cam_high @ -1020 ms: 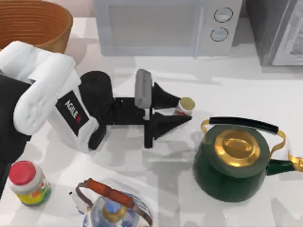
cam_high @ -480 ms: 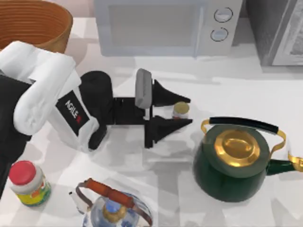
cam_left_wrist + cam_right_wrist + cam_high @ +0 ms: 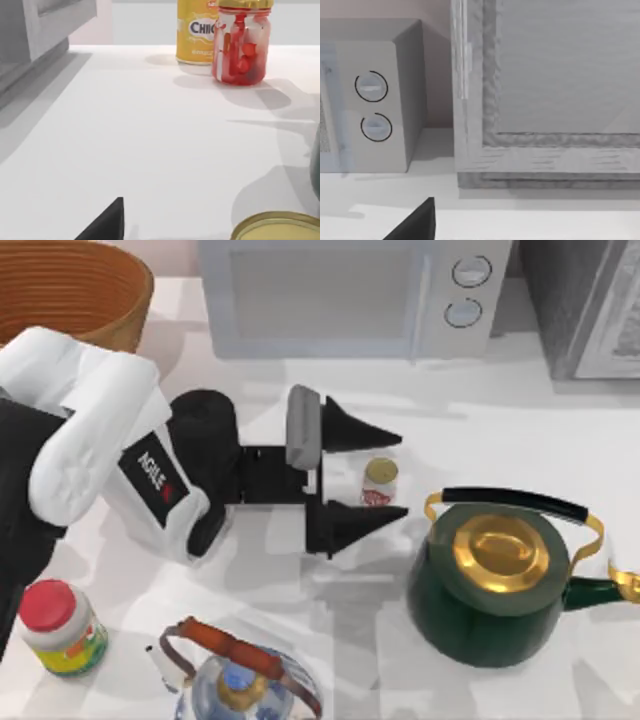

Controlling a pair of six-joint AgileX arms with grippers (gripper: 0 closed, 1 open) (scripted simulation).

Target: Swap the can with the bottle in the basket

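The can (image 3: 379,481), tiny and white with a red label and a gold top, stands upright on the table between the two black fingers of my left gripper (image 3: 402,474), which is open around it. In the left wrist view the can's gold top (image 3: 277,227) is close up. The bottle (image 3: 60,628), white with a red cap, stands at the table's front left. The wicker basket (image 3: 70,290) is at the back left corner. A dark part of my right gripper (image 3: 415,225) shows in the right wrist view, facing the microwave.
A dark green kettle with a gold lid (image 3: 500,580) stands just right of the can. A glass kettle with an orange handle (image 3: 235,675) is at the front. The microwave (image 3: 340,295) lines the back. A yellow tin (image 3: 197,30) and a red jar (image 3: 242,42) stand farther off.
My left gripper was closed on the can and has opened wide. The can has settled upright on the table between the fingers.
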